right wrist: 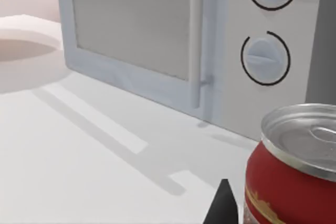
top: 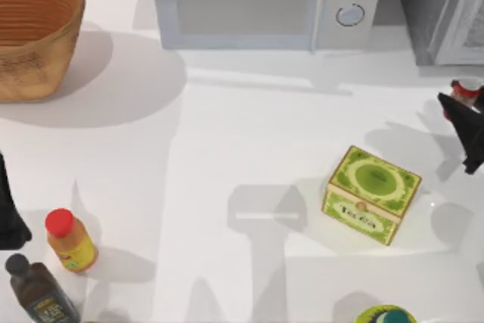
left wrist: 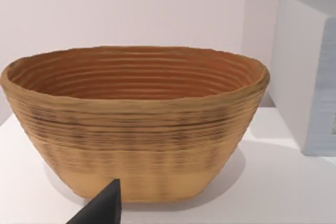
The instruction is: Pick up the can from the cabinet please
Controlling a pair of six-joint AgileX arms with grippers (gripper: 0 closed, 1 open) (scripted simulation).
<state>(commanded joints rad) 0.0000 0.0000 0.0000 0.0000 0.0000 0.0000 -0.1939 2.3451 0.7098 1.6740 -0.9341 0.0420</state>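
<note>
The can [top: 466,85], red with a silver-grey top, stands at the far right of the table, just in front of the grey cabinet [top: 439,5]. My right gripper [top: 461,104] is at the can, open, its dark fingers on either side of it. In the right wrist view the can [right wrist: 294,171] is very close, and one fingertip [right wrist: 223,205] sits beside it with a small gap. My left arm [top: 11,221] is parked at the table's left edge.
A microwave [top: 265,1] stands at the back centre and a woven basket [top: 34,32] at the back left. The green tea box [top: 372,194] lies right of centre. An orange bottle [top: 69,241], a dark bottle [top: 38,293] and a green-and-yellow round top [top: 386,315] line the front.
</note>
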